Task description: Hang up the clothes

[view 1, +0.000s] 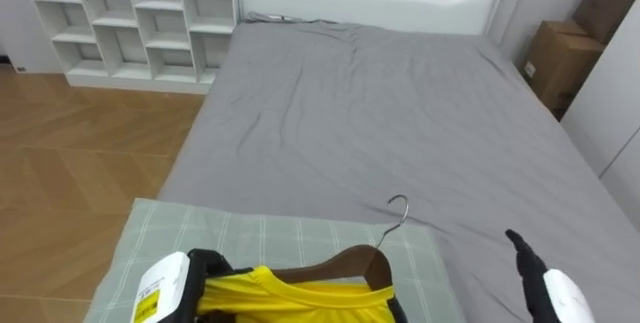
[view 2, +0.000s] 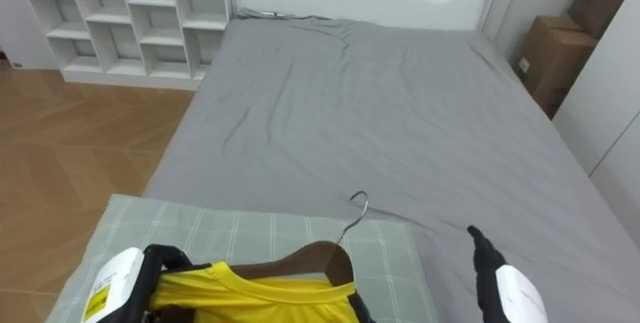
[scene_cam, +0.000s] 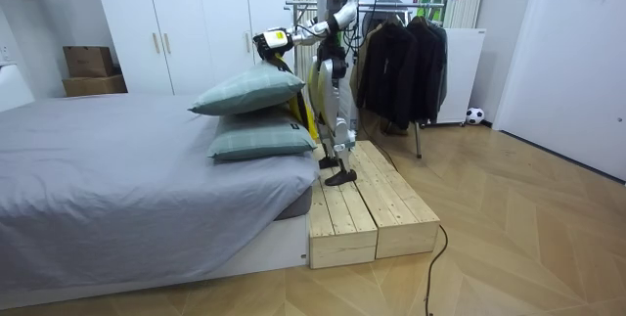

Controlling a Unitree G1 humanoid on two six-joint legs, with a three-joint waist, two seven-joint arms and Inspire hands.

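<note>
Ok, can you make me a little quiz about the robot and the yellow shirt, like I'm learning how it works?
1. True or false: the yellow shirt is on a wooden hanger.
2. What lies just below the hanger? A. a green checked pillow B. a red bucket C. a wooden chair
3. Which robot hand holds the hanger?

Key: 1 true. 2 A. 3 the left robot hand, curled round the hanger's end; the right robot hand is open and holds nothing.
</note>
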